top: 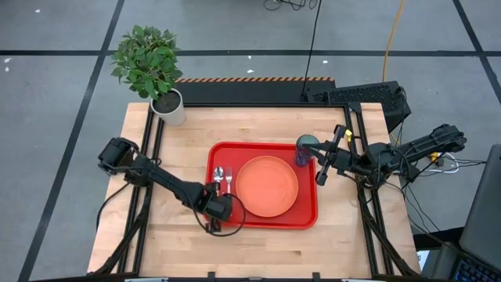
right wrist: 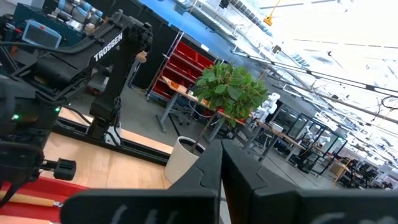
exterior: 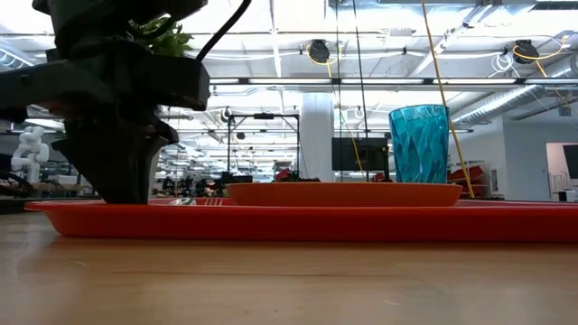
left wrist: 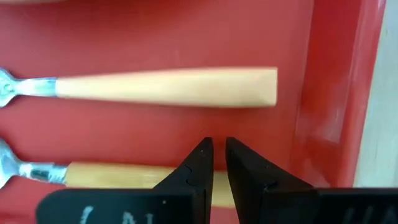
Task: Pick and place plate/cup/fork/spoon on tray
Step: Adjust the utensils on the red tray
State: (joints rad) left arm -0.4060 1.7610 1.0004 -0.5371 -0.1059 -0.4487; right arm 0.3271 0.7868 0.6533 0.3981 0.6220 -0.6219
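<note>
My left pincer (top: 218,205) sits low over the near-left corner of the big red rectangular plastic tray (top: 307,218), its fingers nearly together with only a slit between them and nothing pinched — in the left wrist view the tips (left wrist: 200,163) overlap the handle end of one tan-handled utensil. The tan-handled metal fork (top: 228,181) and spoon (top: 218,177) lie side by side left of the round salmon plastic plate (top: 267,186), a table setting, I judge. The ribbed teal tumbler (top: 305,150) stands at the tray's far-right corner, my right pincer (top: 320,169) pressed together high above the table — so I judge the job all but finished.
</note>
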